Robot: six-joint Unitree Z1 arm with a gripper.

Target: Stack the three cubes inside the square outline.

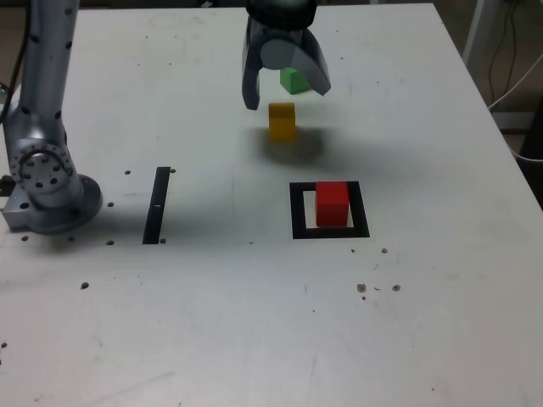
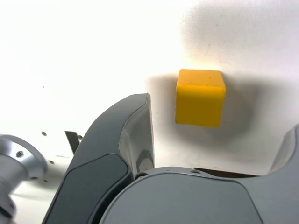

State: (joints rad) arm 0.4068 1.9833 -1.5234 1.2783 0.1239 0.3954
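Note:
The red cube (image 1: 333, 203) sits inside the black square outline (image 1: 298, 212) on the white table. Farther back stands the yellow cube (image 1: 282, 120) (image 2: 200, 97), alone on the table. My gripper (image 1: 286, 97) hangs open just above and behind it, its jaws spread wide, touching nothing. In the wrist view the yellow cube lies between and ahead of the two dark fingers (image 2: 126, 140). The green cube (image 1: 293, 80) rests behind the gripper, partly hidden by a finger.
A narrow black strip (image 1: 157, 205) lies on the exterior view's left. The arm's silver base (image 1: 47, 182) stands at the table's left edge. Small dark specks dot the table near the front.

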